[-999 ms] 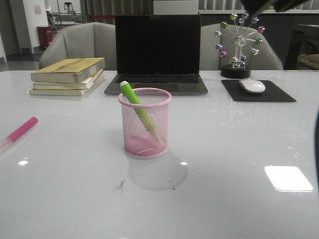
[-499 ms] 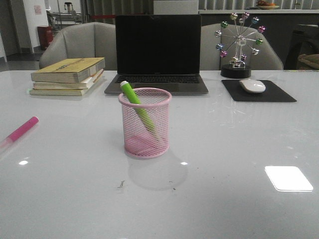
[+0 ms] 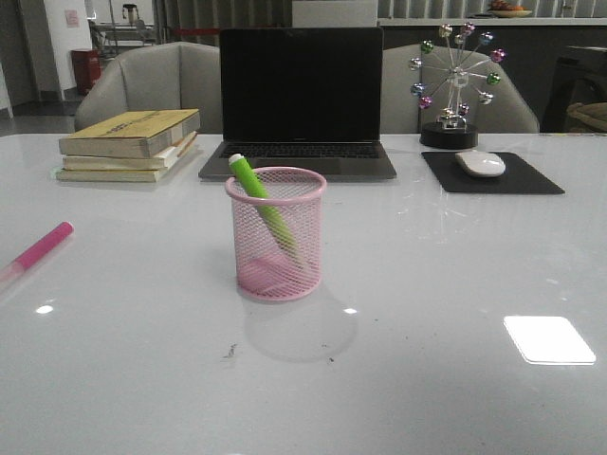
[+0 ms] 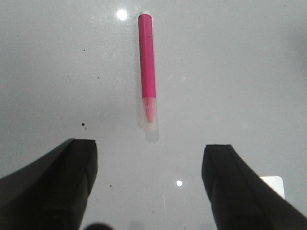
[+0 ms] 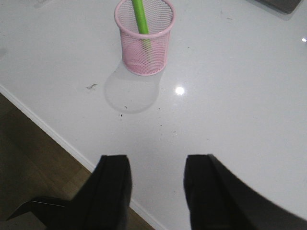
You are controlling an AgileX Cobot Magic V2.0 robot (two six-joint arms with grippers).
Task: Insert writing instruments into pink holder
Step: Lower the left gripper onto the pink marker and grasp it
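Observation:
The pink holder (image 3: 276, 234) stands upright at mid-table, with the green marker (image 3: 256, 192) leaning inside it, pale tip up; both also show in the right wrist view, the holder (image 5: 145, 40) and the marker (image 5: 140, 17). The magenta-pink marker (image 3: 40, 248) lies flat near the table's left edge. In the left wrist view this marker (image 4: 147, 62) lies just beyond my left gripper (image 4: 149, 179), which is open and empty above the table. My right gripper (image 5: 157, 184) hovers open and empty over the table's near edge, well back from the holder. Neither gripper shows in the front view.
A laptop (image 3: 300, 100) stands open behind the holder. Stacked books (image 3: 130, 144) lie at the back left. A mouse (image 3: 480, 163) on a black pad (image 3: 490, 174) and a ferris-wheel ornament (image 3: 454, 85) sit at the back right. The table's near edge (image 5: 62, 141) runs under the right gripper.
A dark arm part at the top right of the front view a second ago has left the view. The markers and holder have not moved.

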